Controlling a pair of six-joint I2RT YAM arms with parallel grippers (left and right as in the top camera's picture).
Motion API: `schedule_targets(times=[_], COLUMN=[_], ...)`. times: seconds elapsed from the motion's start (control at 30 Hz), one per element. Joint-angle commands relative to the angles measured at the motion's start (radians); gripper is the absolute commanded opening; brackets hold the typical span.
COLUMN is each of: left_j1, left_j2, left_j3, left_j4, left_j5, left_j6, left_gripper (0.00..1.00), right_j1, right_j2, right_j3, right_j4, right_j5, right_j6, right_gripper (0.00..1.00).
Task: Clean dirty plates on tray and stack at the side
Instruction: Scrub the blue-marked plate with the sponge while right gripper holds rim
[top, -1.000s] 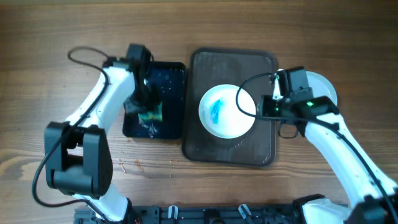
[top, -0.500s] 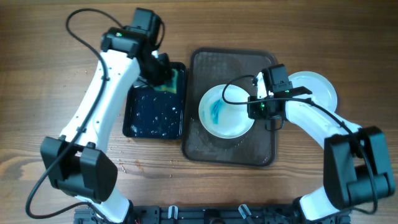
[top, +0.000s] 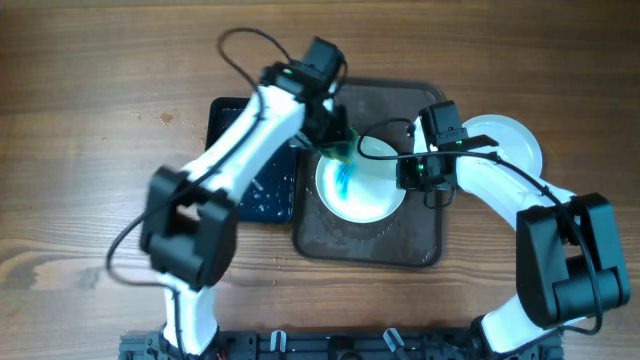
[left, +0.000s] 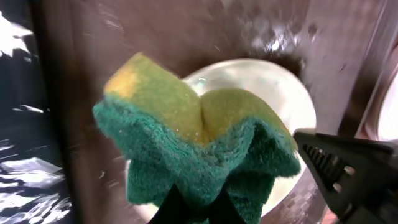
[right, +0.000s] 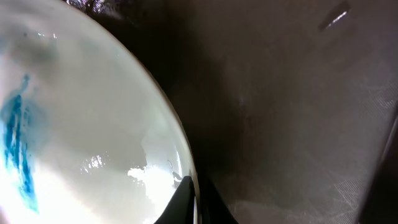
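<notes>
A white plate (top: 365, 195) smeared with blue (top: 345, 180) lies on the brown tray (top: 420, 240). My left gripper (top: 338, 148) is shut on a green and yellow sponge (left: 199, 143), held just over the plate's upper left edge (left: 280, 106). My right gripper (top: 408, 172) is shut on the plate's right rim, one finger inside and one outside (right: 196, 199). The right wrist view shows the plate (right: 81, 124), its blue smear (right: 15, 143) and the tray (right: 298, 93). A clean white plate (top: 515, 140) sits on the table right of the tray.
A black basin of water (top: 245, 185) stands against the tray's left side, partly under my left arm. The wooden table surrounds both. Cables loop above the plate near the right wrist.
My left arm swung right from the basin to above the plate, carrying the sponge. My right gripper closed on the plate's right rim.
</notes>
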Motion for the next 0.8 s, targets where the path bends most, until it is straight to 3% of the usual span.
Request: schedule_targets(times=[0.0,0.13,0.27,0.33,0.37,0.43,0.6,0.67,0.77], left_j1=[-0.048,-0.064,-0.052,-0.041,-0.035,-0.026,-0.054,-0.084,-0.135], left_j2=[0.114,0.182,0.184,0.184,0.184,0.184,0.201,0.219,0.234], left_j3=[0.013,0.013,0.013,0.013,0.013,0.013,-0.022,-0.040,-0.048], left_j4=[0.061,0.079,0.006,-0.049,-0.062,-0.071,0.061,0.114,0.134], left_j5=[0.146,0.025,-0.413,-0.577,-0.586,-0.493,0.210,0.315,0.339], left_j6=[0.000,0.005,0.001,0.002,0.003,0.027,0.161,0.160,0.161], left_gripper=[0.04,0.04,0.04,0.04,0.04,0.04,0.04,0.04,0.04], right_j1=[0.003,0.003,0.003,0.003,0.003,0.003,0.003,0.003,0.003], right_j2=[0.047,0.047,0.047,0.047,0.047,0.047,0.047,0.047,0.047], right_j3=[-0.019,-0.019,-0.019,-0.019,-0.019,-0.019,-0.019,-0.019,-0.019], right_j4=[-0.034,-0.038,-0.041,-0.041,-0.042,-0.042,-0.042,-0.042,-0.049], right_j5=[0.071,0.071,0.071,0.071,0.071,0.071,0.071,0.071,0.071], right_j6=[0.008,0.007,0.008,0.007,0.007,0.008,0.062,0.073,0.086], right_gripper=[0.04,0.04,0.04,0.04,0.04,0.04,0.04,0.04,0.04])
